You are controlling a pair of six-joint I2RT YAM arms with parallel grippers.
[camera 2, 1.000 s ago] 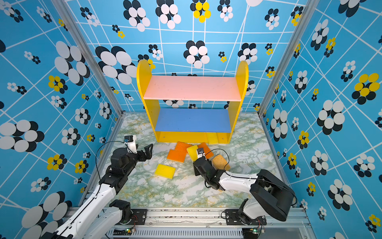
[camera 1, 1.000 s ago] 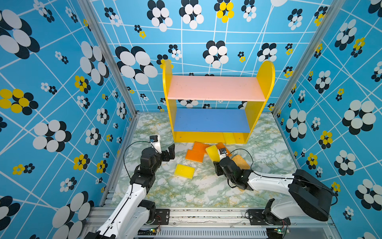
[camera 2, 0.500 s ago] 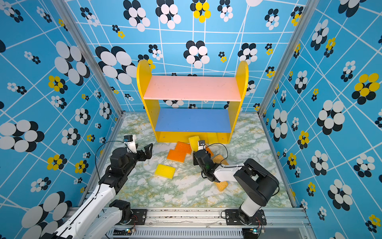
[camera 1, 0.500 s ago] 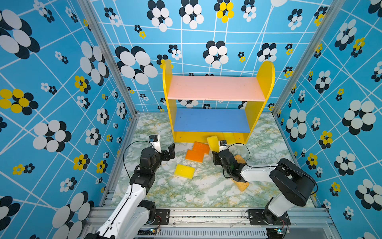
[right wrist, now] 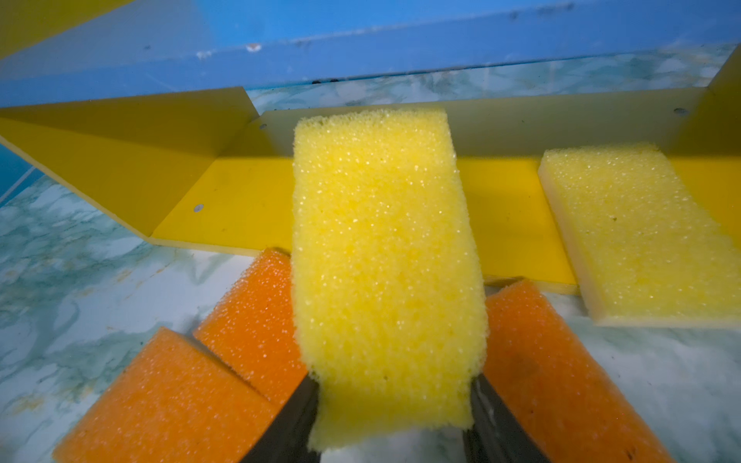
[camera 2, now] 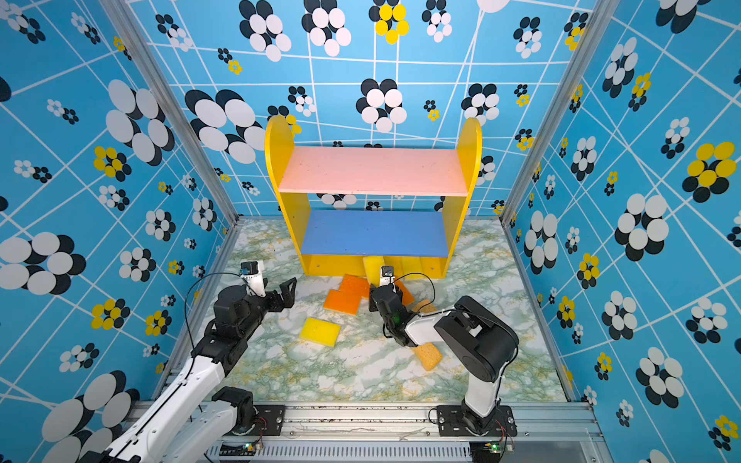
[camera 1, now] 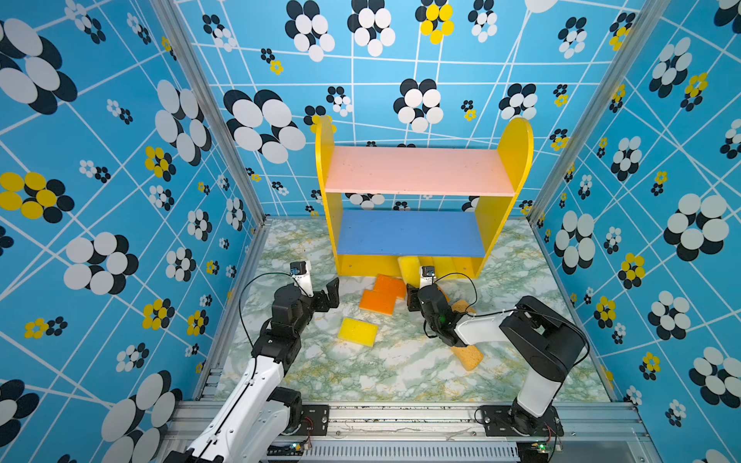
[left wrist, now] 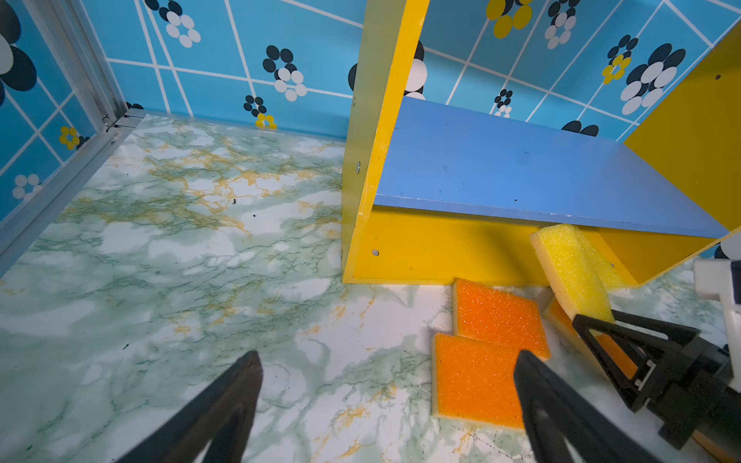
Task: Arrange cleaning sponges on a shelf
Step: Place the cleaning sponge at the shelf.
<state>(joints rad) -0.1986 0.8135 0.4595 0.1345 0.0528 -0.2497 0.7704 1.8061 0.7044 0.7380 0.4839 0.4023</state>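
The shelf (camera 1: pixel 417 172) stands at the back with its pink and blue boards bare. My right gripper (right wrist: pixel 393 401) is shut on a yellow sponge (right wrist: pixel 385 260), whose far end reaches over the front edge of the shelf's yellow base (right wrist: pixel 248 208). Another yellow sponge (right wrist: pixel 633 232) lies on that base. Two orange sponges (camera 1: pixel 391 286) (camera 1: pixel 379 302) lie overlapped on the floor before the shelf, and a third orange sponge (right wrist: pixel 561 368) lies beside the held one. A yellow sponge (camera 1: pixel 358 332) lies mid-floor. My left gripper (left wrist: pixel 387 377) hangs open over bare floor, left of the orange ones.
Two tan porous sponges lie by the right arm: one (camera 1: pixel 467 356) under the forearm, one (camera 1: pixel 461 306) partly hidden behind the wrist. Patterned blue walls (camera 1: pixel 120 200) and metal rails (camera 1: pixel 240 304) close in the marbled floor (camera 1: pixel 401 373).
My right gripper has carried the yellow sponge forward to the front of the shelf's base, its arm folding inward. The left arm has not moved.
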